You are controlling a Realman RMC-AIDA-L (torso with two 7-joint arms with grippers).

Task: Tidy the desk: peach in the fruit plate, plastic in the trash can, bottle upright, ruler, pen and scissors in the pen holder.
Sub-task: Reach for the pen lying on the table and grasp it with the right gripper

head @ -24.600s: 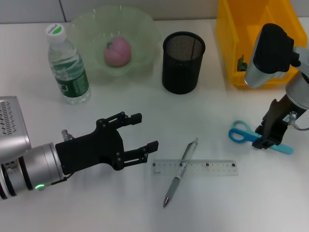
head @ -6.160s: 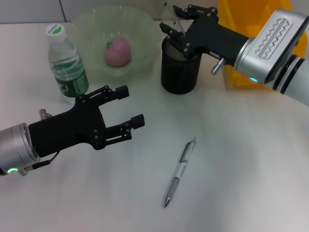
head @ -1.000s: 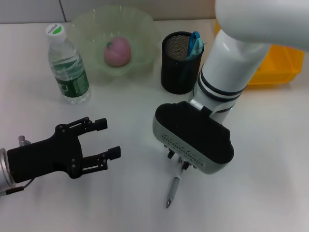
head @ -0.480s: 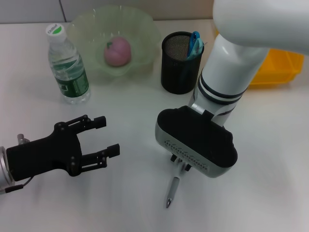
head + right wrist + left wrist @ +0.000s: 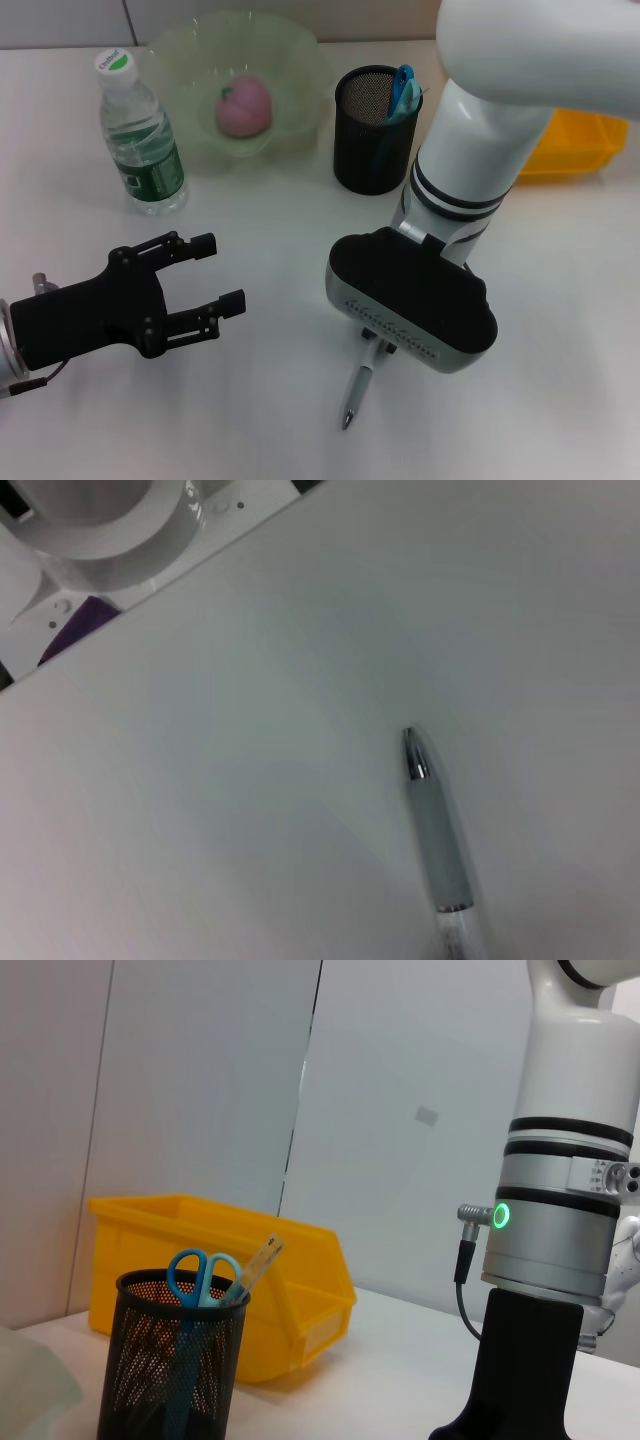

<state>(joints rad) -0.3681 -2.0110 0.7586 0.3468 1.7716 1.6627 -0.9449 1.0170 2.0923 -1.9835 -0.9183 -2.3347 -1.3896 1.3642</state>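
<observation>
Right end effector [image 5: 375,345] sits low at centre-right of the head view, directly over the upper end of the silver ballpoint pen [image 5: 356,392]; its fingertips show just below the black wrist housing, nearly closed around the pen. The pen lies flat on the white surface [image 5: 560,380], its tip pointing toward the lower edge of the frame. Left end effector [image 5: 205,285], black with fingers spread apart and holding nothing, hovers at lower left, well apart from the pen. At upper centre stands the black mesh pen holder [image 5: 378,130], with the blue-handled scissors [image 5: 403,90] and clear ruler [image 5: 258,1263] standing inside it. At upper left, the pink peach [image 5: 245,108] rests in the pale green translucent fruit plate [image 5: 300,55], and the clear plastic water bottle [image 5: 140,140] stands upright just beside the plate. A yellow plastic bin [image 5: 580,145] occupies the upper right.
</observation>
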